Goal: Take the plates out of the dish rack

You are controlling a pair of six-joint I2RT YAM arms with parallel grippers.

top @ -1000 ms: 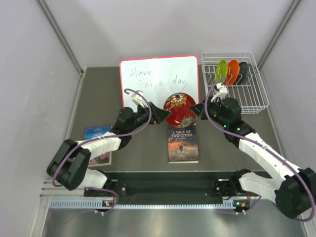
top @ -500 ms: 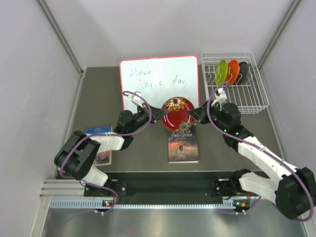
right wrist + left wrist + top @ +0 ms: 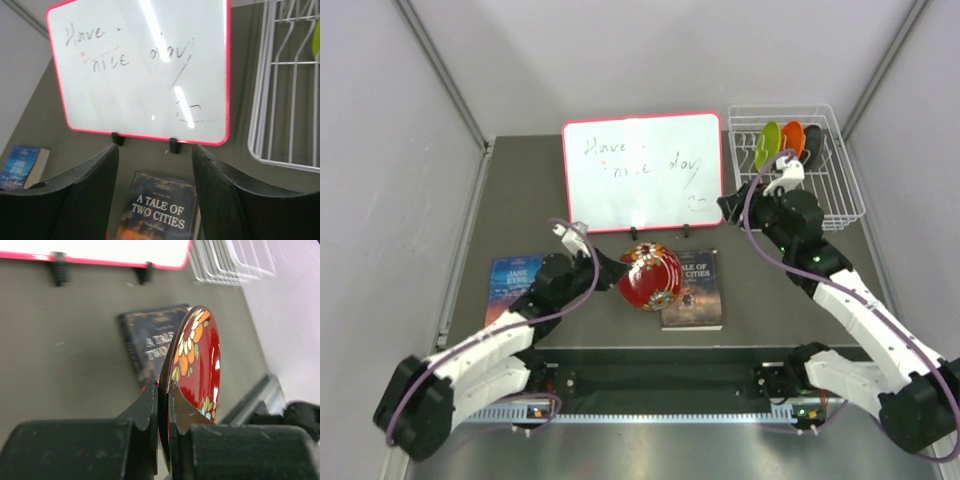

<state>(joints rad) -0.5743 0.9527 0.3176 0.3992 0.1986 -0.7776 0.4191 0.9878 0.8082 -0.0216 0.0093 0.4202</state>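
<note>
Left hand: Your left gripper (image 3: 164, 387) was pinched shut on the rim of the red plate (image 3: 197, 360), with nothing else in its jaws.
Red plate, place: It hung in front of the whiteboard (image 3: 640, 170), below the middle of the board's lower edge. In the top view it sat against the left side of the book (image 3: 695, 290). You could not tell whether it touched the table.
Red plate, lie: It stood on edge, its disc running straight out from the jaws and its flowered face turned away from the book.
Relation that counted: The plate was upright and the table flat, so setting it down probably called for tipping it face up and clear of the book.
Right hand: Your right gripper (image 3: 154, 155) was parted and empty, just off the whiteboard's right edge, at the near left corner of the dish rack (image 3: 857, 190).
Plates left: To the right of the whiteboard, the green plate (image 3: 767, 146), orange plate (image 3: 791, 143) and dark plate (image 3: 812, 145) stood in the rack's far slots.
Nearer arm: The right one, for the rack.
Look: The red plate was glossy dark red, with orange and white flowers, green leaves and a thin dark rim.
</note>
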